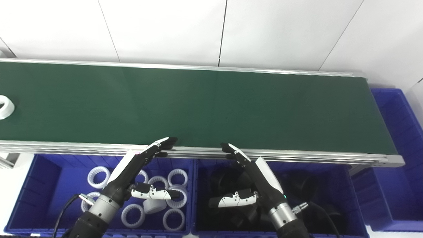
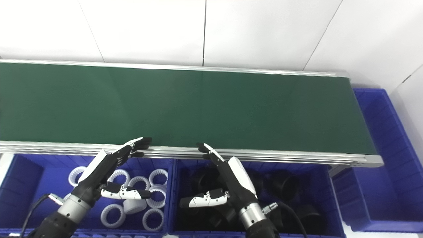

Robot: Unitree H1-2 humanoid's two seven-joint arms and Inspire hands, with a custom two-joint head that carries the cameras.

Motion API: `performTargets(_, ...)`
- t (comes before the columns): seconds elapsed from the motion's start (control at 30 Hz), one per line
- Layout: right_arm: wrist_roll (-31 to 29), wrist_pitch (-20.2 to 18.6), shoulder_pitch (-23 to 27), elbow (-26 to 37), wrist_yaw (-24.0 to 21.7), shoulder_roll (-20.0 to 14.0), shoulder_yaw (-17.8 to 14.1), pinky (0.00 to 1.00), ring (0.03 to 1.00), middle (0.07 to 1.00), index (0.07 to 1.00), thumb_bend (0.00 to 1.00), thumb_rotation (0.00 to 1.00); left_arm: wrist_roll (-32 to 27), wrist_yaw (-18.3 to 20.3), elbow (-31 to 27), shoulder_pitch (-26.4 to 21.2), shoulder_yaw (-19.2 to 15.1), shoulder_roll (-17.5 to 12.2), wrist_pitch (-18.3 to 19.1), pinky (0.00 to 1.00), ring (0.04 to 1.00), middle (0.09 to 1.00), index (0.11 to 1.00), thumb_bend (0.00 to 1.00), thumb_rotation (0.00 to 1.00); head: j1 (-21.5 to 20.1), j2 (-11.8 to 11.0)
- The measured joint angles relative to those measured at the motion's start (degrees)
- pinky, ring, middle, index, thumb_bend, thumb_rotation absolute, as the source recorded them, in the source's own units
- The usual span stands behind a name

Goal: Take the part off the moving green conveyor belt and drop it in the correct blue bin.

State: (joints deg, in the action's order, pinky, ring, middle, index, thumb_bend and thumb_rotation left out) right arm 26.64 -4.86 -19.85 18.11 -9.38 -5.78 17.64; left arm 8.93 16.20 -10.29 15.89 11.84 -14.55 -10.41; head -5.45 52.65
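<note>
A white ring-shaped part [image 1: 5, 106] lies on the green conveyor belt [image 1: 198, 105] at the far left edge of the left eye view; it is out of the right eye view. My left hand [image 1: 137, 168] is open and empty above the left blue bin [image 1: 39, 185], fingertips at the belt's near rail. My right hand [image 1: 254, 178] is open and empty above the middle blue bin [image 1: 343, 185], fingertips also at the rail. The left bin holds several white rings [image 1: 98, 176]. The middle bin holds black parts [image 2: 284, 181].
A third blue bin [image 1: 396, 132] stands at the belt's right end. The belt's aluminium near rail [image 1: 297, 155] runs between the bins and the belt. A white panelled wall [image 1: 211, 29] is behind the belt.
</note>
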Motion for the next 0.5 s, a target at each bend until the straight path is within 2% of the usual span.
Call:
performTargets(0.3,-0.1,0.0,-0.1,0.0,0.0,0.2,0.0,0.78,0.855,0.893,0.914,0.92,0.32,-0.2,0.4,-0.3,0.3,0.0,-0.3,0.0,0.83,0.893,0.915,0.9,0.88,0.19,0.0,0.0)
performTargets(0.37,-0.1,0.0,-0.1,0.0,0.0,0.1,0.0,0.78,0.856,0.893,0.915,0.91,0.31,-0.2,0.4,-0.3,0.3,0.0,-0.3,0.0,0.83,0.886,0.91,0.896,0.88,0.19,0.9,-0.6)
performTargets(0.4,-0.1,0.0,-0.1,0.0,0.1,0.1,0.0,0.78,0.857,0.895,0.917,0.91,0.31,-0.2,0.4,-0.3,0.3,0.0,-0.3,0.0,0.83,0.885,0.907,0.894,0.88,0.2,3.8,-1.8)
performTargets(0.43,-0.2,0.0,-0.2,0.0,0.1,0.0,-0.1,0.79,0.857,0.896,0.918,0.9,0.31,-0.3,0.4,-0.1,0.2,0.1,-0.3,-0.1,0.82,0.881,0.905,0.893,0.89,0.21,3.8,-1.8)
performTargets(0.47,-0.3,0.0,-0.2,0.0,0.1,-0.1,-0.1,0.79,0.857,0.896,0.918,0.9,0.31,-0.2,0.4,0.3,0.2,0.3,-0.2,-0.3,0.82,0.88,0.905,0.893,0.89,0.22,10.3,-4.5)
performTargets(0.5,-0.9,0.0,-0.4,-0.1,0.0,-0.4,-0.2,0.8,0.862,0.898,0.916,0.9,0.26,-0.1,0.3,0.8,0.3,0.5,0.1,-0.5,0.82,0.871,0.893,0.885,0.9,0.21,14.3,-6.2)
